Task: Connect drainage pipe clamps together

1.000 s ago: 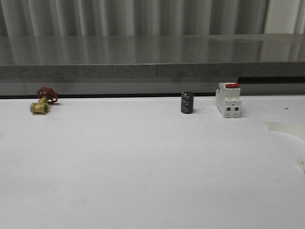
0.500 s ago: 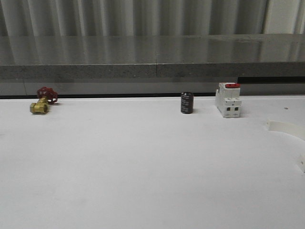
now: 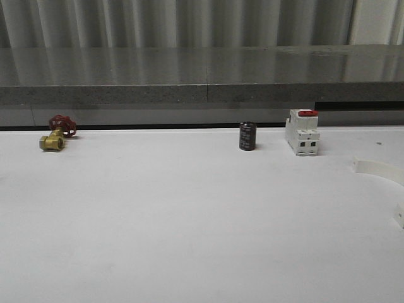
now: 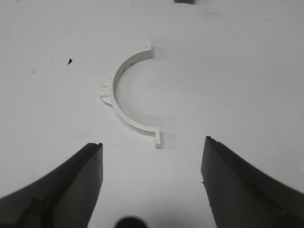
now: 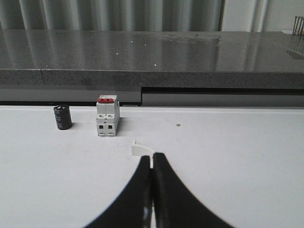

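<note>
One white half-ring drainage pipe clamp [image 4: 124,102] lies flat on the white table, its open side facing away from its small side tab. My left gripper [image 4: 152,146] hangs above it, open, with the clamp's near end tab just beyond the gap between its black fingers [image 4: 71,183]. My right gripper [image 5: 152,160] is shut on nothing, and the clamp lies out past the fingertips. In the front view the clamp [image 3: 379,169] arcs along the table's right edge, partly cut off by the frame.
A white breaker with a red top [image 3: 302,132] and a black cylinder [image 3: 247,136] stand at the back of the table. A brass valve with a red handle [image 3: 55,134] lies at the back left. A grey stone ledge [image 3: 202,95] runs behind them.
</note>
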### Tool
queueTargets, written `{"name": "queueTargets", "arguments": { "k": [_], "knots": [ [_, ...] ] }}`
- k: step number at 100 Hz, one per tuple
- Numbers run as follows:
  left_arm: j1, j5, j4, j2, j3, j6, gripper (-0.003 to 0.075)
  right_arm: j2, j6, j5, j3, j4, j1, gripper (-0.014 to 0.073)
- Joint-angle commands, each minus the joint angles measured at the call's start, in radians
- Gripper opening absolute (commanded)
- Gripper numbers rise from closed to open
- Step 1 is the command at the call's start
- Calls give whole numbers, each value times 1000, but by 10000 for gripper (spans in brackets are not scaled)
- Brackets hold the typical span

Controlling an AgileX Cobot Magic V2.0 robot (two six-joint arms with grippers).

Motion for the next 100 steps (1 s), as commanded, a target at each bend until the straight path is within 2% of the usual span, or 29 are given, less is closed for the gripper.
{"name": "queueTargets", "arguments": {
  "k": [1, 15, 21, 44, 79, 100],
  "knots": [
    [42, -66, -2, 74, -75, -13, 461, -20, -4, -86, -16, -3, -1, -67],
    [138, -34, -12, 220, -165, -13, 461, -20, -4, -86, -16, -3, -1, -67],
    [175, 22, -23, 295, -213, -13, 461, -20, -4, -86, -16, -3, -1, -67],
    [199, 230, -43, 588, -403, -11, 461, -20, -4, -86, -16, -3, -1, -67],
    [199, 262, -95, 892, -593, -5, 461, -20, -4, -86, -16, -3, -1, -67],
    [199, 268, -165, 980, -641, 45, 461, -20, -4, -86, -16, -3, -1, -67]
  ]
}}
